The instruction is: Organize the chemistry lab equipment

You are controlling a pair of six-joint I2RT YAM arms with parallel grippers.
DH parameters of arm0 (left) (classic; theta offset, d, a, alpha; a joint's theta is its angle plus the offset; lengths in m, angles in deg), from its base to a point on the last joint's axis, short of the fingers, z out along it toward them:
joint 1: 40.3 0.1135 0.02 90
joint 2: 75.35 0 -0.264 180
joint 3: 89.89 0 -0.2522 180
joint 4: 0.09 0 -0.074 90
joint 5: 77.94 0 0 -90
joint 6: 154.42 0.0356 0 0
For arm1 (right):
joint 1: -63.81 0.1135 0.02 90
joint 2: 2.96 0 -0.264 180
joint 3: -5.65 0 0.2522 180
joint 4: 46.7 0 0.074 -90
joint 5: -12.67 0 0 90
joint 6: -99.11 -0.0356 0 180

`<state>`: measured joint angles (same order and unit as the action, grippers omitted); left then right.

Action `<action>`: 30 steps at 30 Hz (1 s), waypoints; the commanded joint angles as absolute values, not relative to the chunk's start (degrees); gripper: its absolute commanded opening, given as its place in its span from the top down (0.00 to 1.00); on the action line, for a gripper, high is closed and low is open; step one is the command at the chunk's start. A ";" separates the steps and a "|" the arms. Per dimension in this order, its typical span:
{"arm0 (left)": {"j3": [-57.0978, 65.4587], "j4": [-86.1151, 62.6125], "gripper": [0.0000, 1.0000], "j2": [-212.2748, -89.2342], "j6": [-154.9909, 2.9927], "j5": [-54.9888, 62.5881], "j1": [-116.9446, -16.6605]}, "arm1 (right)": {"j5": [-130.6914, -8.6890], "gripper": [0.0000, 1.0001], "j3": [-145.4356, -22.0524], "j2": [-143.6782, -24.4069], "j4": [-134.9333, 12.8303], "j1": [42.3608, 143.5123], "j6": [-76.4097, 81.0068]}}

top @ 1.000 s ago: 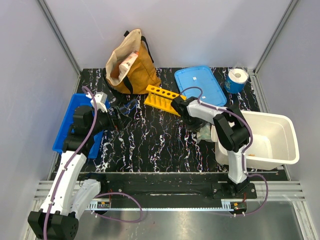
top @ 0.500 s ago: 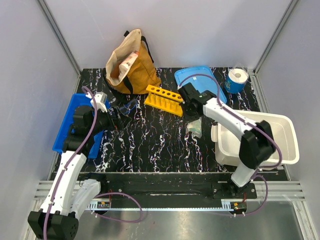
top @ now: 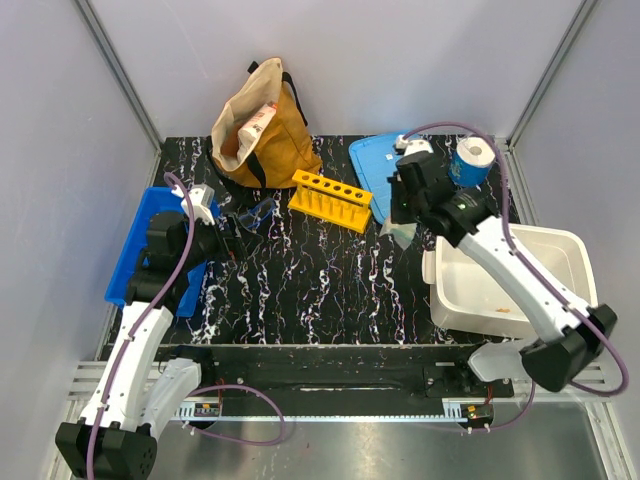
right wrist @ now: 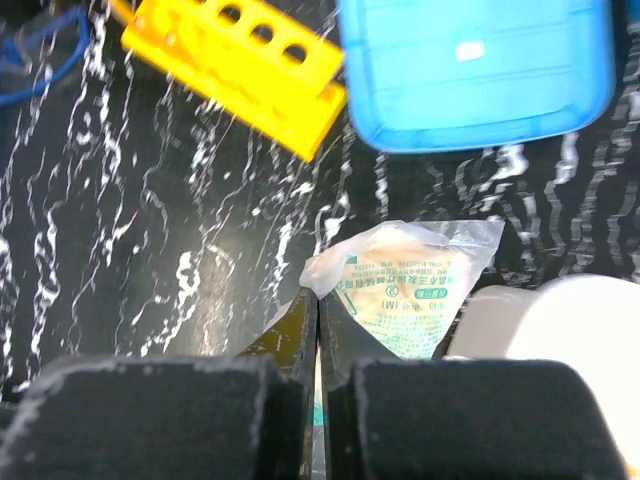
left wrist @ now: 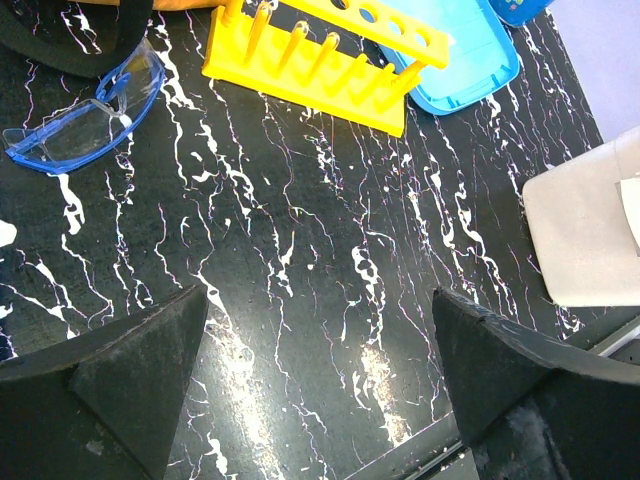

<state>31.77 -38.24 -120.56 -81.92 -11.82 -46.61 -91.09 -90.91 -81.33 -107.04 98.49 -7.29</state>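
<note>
My right gripper hangs above the table beside the blue lid, shut on a corner of a clear packet holding the pale green glove. In the right wrist view the packet dangles just past the closed gripper tips. The blue-framed safety goggles lie on the table at the left, just ahead of my left gripper. Seen from the left wrist, that gripper stands wide open over bare table with nothing between its fingers, and the goggles are at the upper left.
A yellow tube rack lies mid-table beside a blue lid. A tan bag stands at the back, a paper roll in the back right corner. A white bin sits at the right, a blue tray at the left.
My right arm has moved up, lifting the glove packet off the table by the white bin. The left arm has not moved.
</note>
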 commanded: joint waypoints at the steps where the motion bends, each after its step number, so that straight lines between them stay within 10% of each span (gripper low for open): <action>1: 30.56 -36.44 0.01 -120.17 -81.12 -10.88 -46.89 | -106.13 0.95 -93.98 -75.83 -108.88 97.04 -8.55; 30: 29.94 -38.90 0.01 -122.02 -80.42 -6.59 -46.98 | -117.59 0.74 -79.39 -78.20 -116.71 78.49 -12.60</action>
<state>31.77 -38.46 -121.96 -81.57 -10.77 -46.76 -115.79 -79.66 -78.14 -118.72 78.81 -12.16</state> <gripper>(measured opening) 0.988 0.235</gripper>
